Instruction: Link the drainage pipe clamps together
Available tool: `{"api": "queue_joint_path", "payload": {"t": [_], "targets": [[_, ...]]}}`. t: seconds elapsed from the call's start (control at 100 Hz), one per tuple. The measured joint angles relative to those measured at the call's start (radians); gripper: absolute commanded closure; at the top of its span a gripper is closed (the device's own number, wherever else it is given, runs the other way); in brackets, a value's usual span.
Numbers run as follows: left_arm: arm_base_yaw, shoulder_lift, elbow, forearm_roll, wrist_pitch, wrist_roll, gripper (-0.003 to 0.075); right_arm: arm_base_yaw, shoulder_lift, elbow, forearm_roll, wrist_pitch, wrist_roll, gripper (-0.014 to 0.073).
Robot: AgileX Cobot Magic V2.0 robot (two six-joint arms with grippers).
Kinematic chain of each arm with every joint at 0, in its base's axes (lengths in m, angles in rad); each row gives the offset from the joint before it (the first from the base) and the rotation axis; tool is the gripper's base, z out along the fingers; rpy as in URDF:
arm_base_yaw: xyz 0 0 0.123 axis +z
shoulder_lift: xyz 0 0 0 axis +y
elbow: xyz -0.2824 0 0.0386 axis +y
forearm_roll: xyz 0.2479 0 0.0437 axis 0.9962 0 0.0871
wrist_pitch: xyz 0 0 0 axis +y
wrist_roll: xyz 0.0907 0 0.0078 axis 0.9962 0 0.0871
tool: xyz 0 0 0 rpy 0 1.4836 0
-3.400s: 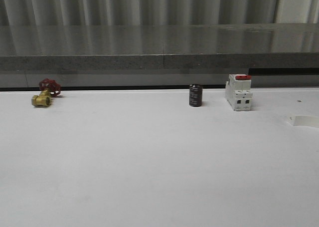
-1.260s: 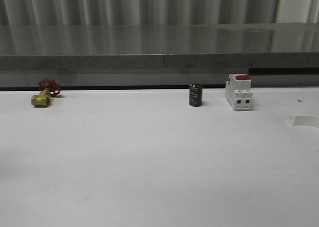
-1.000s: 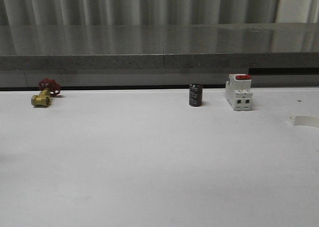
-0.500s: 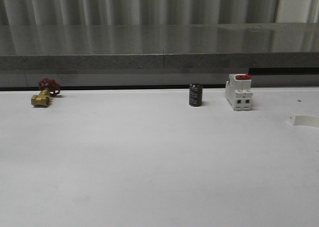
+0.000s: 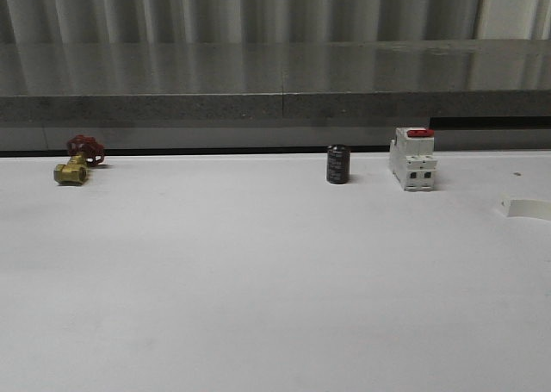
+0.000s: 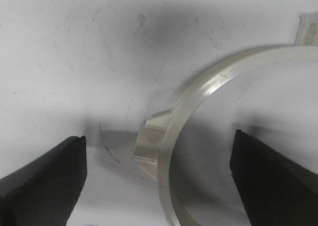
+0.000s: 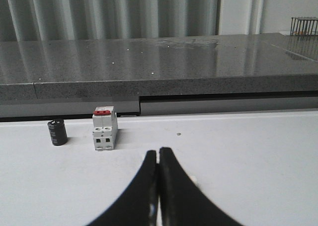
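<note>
Between the left jaws: the left gripper [image 6: 158, 179] points straight down at the white table [image 6: 74, 62], its two black fingers [image 6: 44, 179] spread wide and not yet closed on anything; a white plastic semicircular clamp half [image 6: 198, 116] lies flat on the table in the gap, nearer the finger at the picture's right but touching neither finger.
Clamp detail: a small side lug [image 6: 149, 146] juts from the outer curve toward the other finger; a shadow falls on the table beside it.
Cut off: the arc runs out of the left wrist picture at two edges, so its end tabs cannot be seen; a second half cannot be made out.
Right jaws: the right gripper [image 7: 158, 186] is held level over the table, its black fingertips [image 7: 144, 186] pressed together with nothing between them.
Ahead of the right jaws: a white boxy breaker with red top [image 7: 105, 128] and, just beside it, a black cylinder [image 7: 57, 132], both upright at the table's far edge, well apart from the fingertips.
Further out: a brass valve with red handle [image 5: 76, 162] at the far left of the front view; a grey stone ledge [image 5: 275, 82] behind.
</note>
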Motion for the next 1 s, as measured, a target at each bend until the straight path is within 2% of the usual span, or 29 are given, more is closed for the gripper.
{"api": "queue_joint_path", "payload": {"t": [0.21,0.35,0.47,0.76,1.0], "targets": [[0.000,0.000,0.000,0.000,-0.016,0.000,0.0560,0.000,0.000,0.000,0.000,0.000,0.000,0.0659],[0.000,0.000,0.000,0.000,-0.019,0.002,0.0685,0.000,0.000,0.000,0.000,0.000,0.000,0.0659],[0.000,0.000,0.000,0.000,-0.019,0.003,0.0723,0.000,0.000,0.000,0.000,0.000,0.000,0.0659],[-0.047,-0.075,0.002,0.013,-0.002,0.000,0.0723,0.000,0.000,0.000,0.000,0.000,0.000,0.0659],[-0.172,-0.239,0.086,0.048,0.012,-0.145,0.0723,0.000,0.000,0.000,0.000,0.000,0.000,0.0659]]}}
